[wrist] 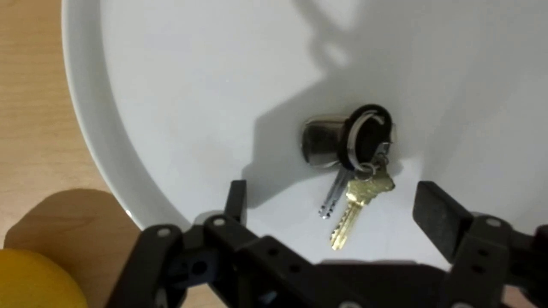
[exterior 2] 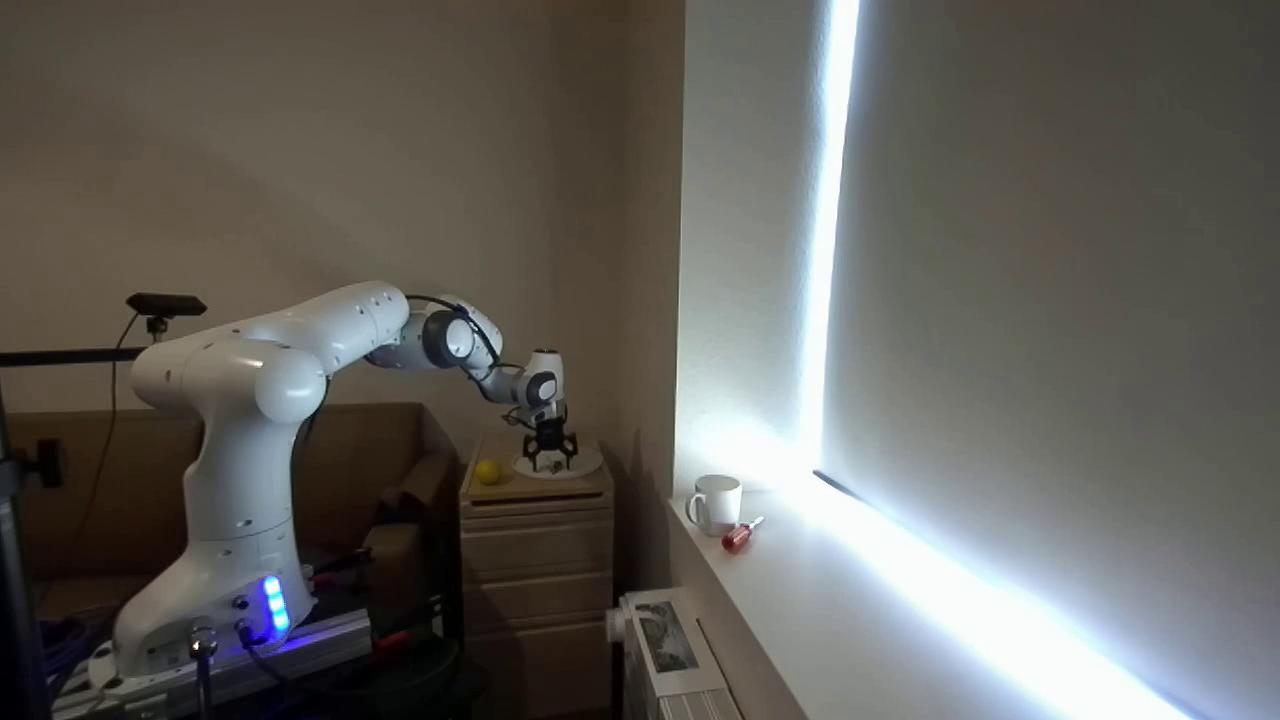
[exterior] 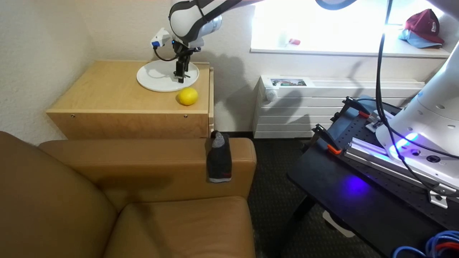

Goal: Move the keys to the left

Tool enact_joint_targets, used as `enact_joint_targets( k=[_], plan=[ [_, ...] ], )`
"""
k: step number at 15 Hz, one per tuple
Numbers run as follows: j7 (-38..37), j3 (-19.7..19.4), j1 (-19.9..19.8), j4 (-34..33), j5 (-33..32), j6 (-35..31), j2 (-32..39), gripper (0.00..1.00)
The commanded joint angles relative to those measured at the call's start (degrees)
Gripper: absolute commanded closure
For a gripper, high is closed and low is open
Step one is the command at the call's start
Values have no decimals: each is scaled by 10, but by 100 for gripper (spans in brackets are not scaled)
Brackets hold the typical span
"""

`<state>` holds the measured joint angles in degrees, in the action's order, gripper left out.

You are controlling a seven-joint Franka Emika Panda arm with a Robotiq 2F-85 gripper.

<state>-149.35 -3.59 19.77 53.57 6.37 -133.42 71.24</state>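
Keys [wrist: 363,187] lying on white plate [wrist: 188,107], pincer [wrist: 334,205] over it, jaws spread apart, yellow ball [exterior: 188,96] nearby

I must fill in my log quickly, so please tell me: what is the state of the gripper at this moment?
Gripper: open, holding nothing; the keys lie on the white plate.

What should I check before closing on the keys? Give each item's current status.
1. End effector open: ok, jaws apart.
2. Keys free: ok, lying ungripped on the plate.
3. Keys fully between the jaws: not ok; in the wrist view the key ring appears beyond the gap.
4. End effector clear of the plate: cannot tell.
5. Yellow ball away from keys: ok, off the plate.
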Motion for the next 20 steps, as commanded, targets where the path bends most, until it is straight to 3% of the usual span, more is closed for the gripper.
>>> enact_joint_targets(
  k=[1, 11, 16, 20],
  plan=[
    [0, -2, 1, -9, -7, -3, 8, 27],
    [0, -8, 3, -18, -3, -5, 10, 95],
    [7, -10, 0, -12, -5, 3, -3, 100],
    [67, 18, -6, 5, 3, 43, -39, 98]
  ],
)
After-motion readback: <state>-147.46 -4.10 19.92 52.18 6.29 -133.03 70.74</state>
